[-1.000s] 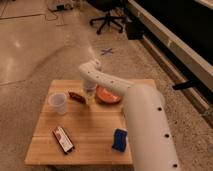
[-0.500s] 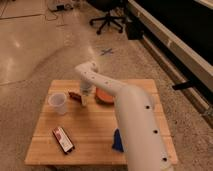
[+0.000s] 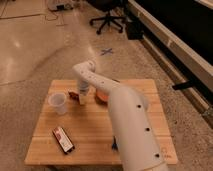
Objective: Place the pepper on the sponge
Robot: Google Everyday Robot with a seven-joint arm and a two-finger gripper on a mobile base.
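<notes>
End effector point(image 3: 80, 96) is low at the back-left of the surface point(image 3: 90, 125), hemmed in: pepper point(image 3: 73, 94) and cup point(image 3: 58, 103) to its left, bowl point(image 3: 103, 95) to its right. Packet point(image 3: 63, 140) blocks front-left. Arm point(image 3: 131, 120) covers the right half. There's a free lane mid-surface between the cup and the arm.

My arm point(image 3: 131, 125) hides almost all of the sponge point(image 3: 114, 145) and most of the bowl point(image 3: 102, 96). My gripper point(image 3: 81, 98), low over the surface point(image 3: 90, 131) beside the cup point(image 3: 58, 103), covers part of the pepper point(image 3: 73, 94).
</notes>
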